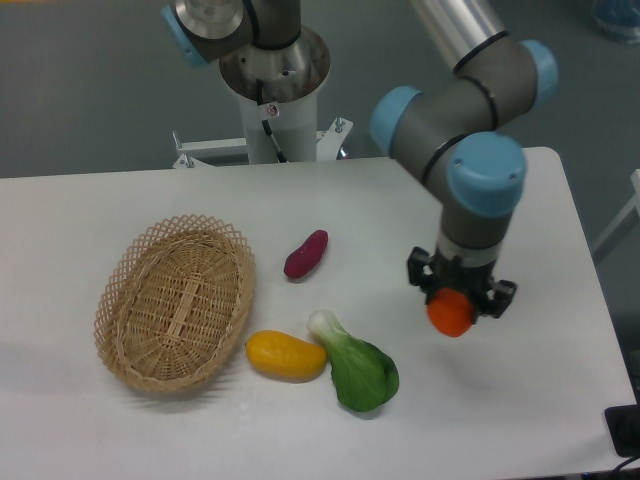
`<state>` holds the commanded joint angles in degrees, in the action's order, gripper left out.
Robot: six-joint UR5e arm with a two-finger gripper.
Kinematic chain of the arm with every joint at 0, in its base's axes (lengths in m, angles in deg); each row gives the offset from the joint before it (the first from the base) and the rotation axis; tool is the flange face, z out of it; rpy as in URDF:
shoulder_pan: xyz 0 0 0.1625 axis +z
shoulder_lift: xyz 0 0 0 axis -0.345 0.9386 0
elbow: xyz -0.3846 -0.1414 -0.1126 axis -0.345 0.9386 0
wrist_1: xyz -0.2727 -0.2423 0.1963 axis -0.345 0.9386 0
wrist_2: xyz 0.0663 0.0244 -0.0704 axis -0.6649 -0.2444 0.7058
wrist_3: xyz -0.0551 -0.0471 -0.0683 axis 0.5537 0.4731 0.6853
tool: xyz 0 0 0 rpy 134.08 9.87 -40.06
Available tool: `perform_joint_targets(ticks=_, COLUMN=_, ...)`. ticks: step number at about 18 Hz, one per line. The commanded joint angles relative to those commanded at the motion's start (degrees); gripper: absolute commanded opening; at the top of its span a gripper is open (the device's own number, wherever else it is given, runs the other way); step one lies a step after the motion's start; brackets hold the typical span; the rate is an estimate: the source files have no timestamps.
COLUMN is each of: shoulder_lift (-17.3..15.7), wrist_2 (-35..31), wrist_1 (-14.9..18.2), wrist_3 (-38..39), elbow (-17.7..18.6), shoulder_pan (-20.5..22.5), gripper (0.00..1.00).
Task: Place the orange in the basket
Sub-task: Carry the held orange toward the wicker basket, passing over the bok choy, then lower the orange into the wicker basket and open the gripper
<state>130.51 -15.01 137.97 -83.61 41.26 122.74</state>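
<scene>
The orange (451,314) is a small red-orange fruit held above the table, right of centre. My gripper (455,300) points straight down and is shut on it, with the black fingers on both sides of the fruit. The basket (176,299) is an oval tan wicker one with a lacy rim, lying on the left of the table with nothing in it. It is far to the left of the gripper.
Between gripper and basket lie a green bok choy (356,366), a yellow oval fruit (286,355) next to the basket's right rim, and a purple sweet potato (306,254). The arm's base post (273,90) stands behind the table. The table's right edge is close to the gripper.
</scene>
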Motion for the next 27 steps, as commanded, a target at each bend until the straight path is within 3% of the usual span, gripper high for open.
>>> perform_joint_targets(ticks=4, shoulder_lift=0.53, wrist_2=0.00, wrist_1=-1.49, wrist_3=3.79, elbow=0.09, shoulder_pan=-2.99, gripper=0.56)
perform_joint_targets(ticks=12, shoulder_lift=1.14, wrist_2=-0.09, wrist_1=-8.17, wrist_3=9.68, elbow=0.18, shoulder_pan=-10.11, gripper=0.57)
perform_joint_targets(ticks=21, shoulder_lift=-0.08, wrist_2=0.00, wrist_1=-8.53, wrist_3=17.23, elbow=1.50, shoulder_pan=-20.83, gripper=0.57)
perform_joint_targets(ticks=25, shoulder_lift=-2.45, wrist_2=-0.09, wrist_1=-9.14, wrist_3=20.31, elbow=5.09, shoulder_pan=-24.78, gripper=0.57)
perform_joint_targets(ticks=27, shoulder_lift=-3.77, wrist_2=-0.09, wrist_1=-12.72, wrist_3=23.47, elbow=8.34, shoulder_pan=-26.98, gripper=0.57)
